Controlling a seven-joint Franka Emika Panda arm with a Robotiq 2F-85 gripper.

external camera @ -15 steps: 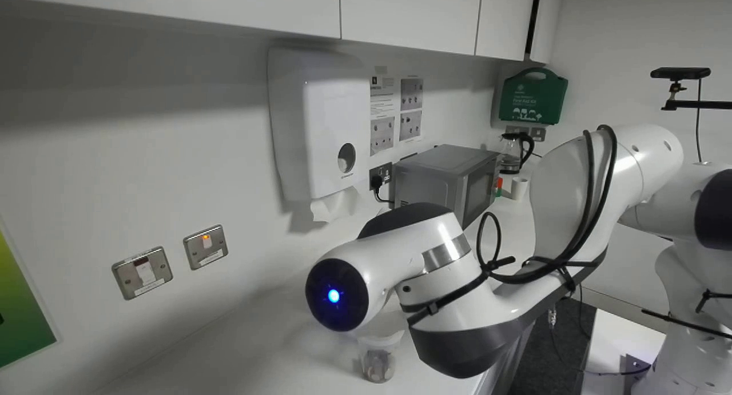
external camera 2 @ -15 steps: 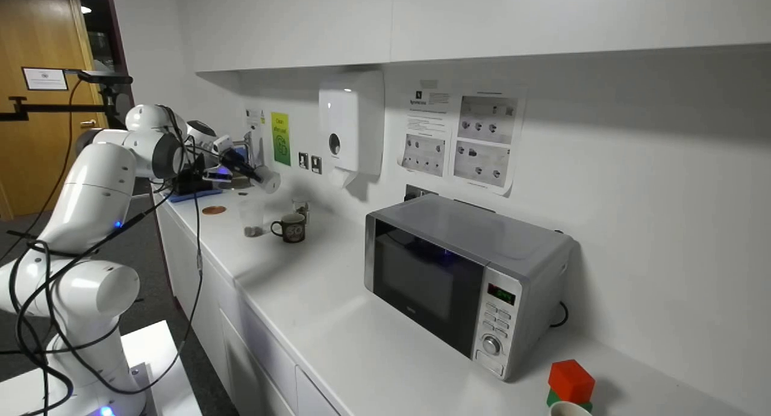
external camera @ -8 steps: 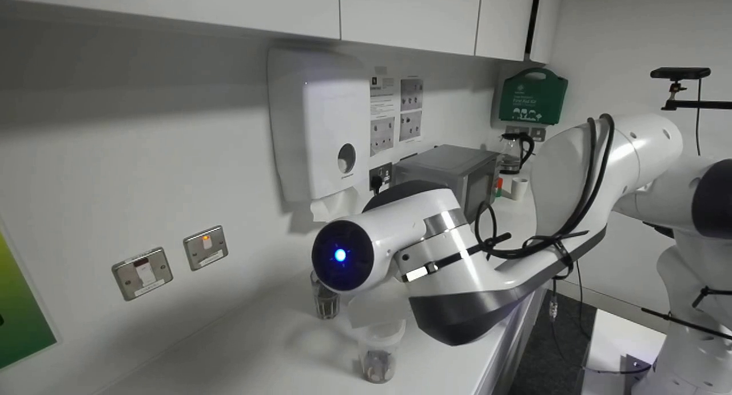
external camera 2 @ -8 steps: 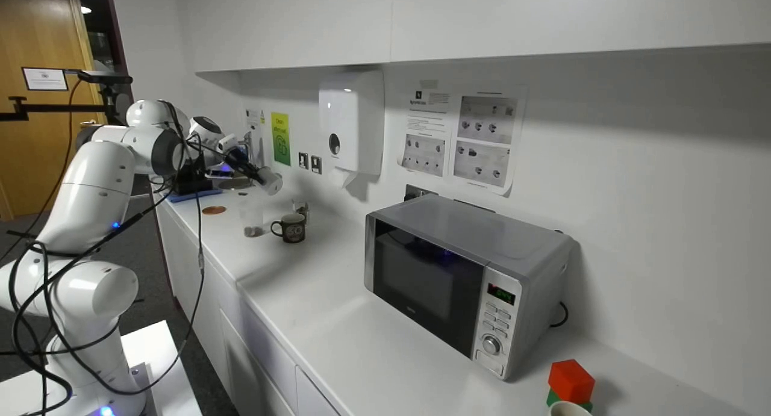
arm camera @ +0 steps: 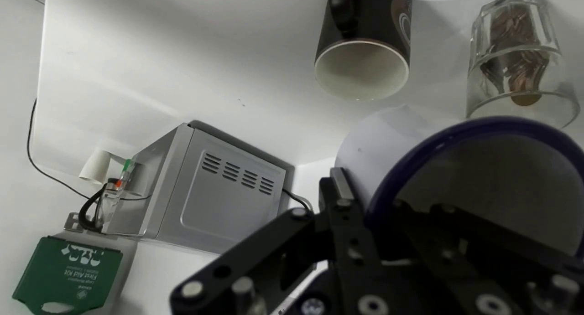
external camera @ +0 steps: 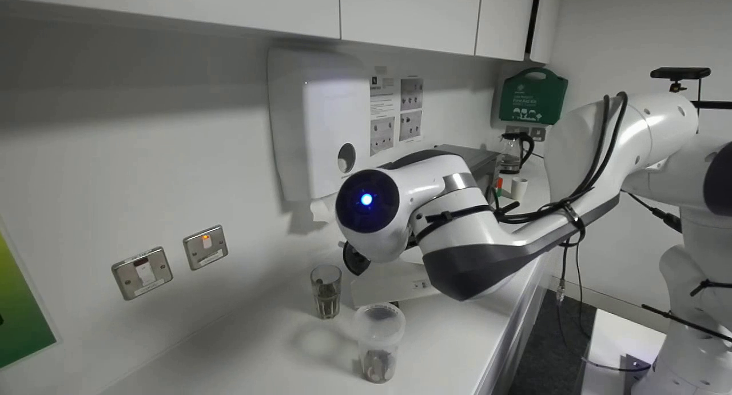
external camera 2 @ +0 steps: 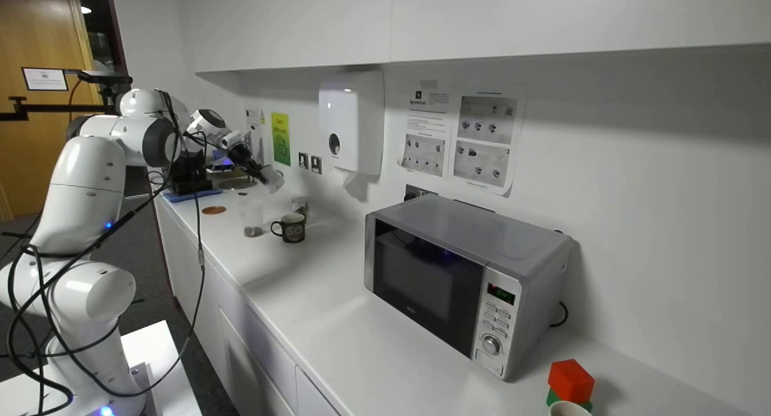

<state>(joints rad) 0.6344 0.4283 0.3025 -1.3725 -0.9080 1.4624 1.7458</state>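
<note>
My gripper [arm camera: 365, 198] is shut on a white cup [arm camera: 378, 142] with a dark blue rim; the rim runs down between the fingers, which are partly in shadow. In an exterior view the cup [external camera 2: 275, 180] hangs tilted above the counter at the end of the black gripper [external camera 2: 259, 171]. Below it stand a dark mug [external camera 2: 293, 228], a glass with coins [external camera 2: 300, 206] and a clear plastic tub with coins [external camera 2: 253, 226]. The wrist view shows the mug [arm camera: 365, 46] and glass [arm camera: 522, 69] close by. Elsewhere the wrist hides most of the gripper.
A grey microwave [external camera 2: 464, 265] sits farther along the counter, near stacked red and green blocks [external camera 2: 571, 381]. A towel dispenser [external camera: 326, 120] juts from the wall beneath the cabinets [external camera: 400, 18]. Beyond are a kettle [external camera: 513, 154] and a first aid kit [external camera: 533, 98]. A copper-coloured disc [external camera 2: 214, 210] lies on the counter.
The wrist and forearm have risen, with the cup still in the gripper. The glass and the tub's top, hidden earlier behind the arm in an exterior view, now show.
</note>
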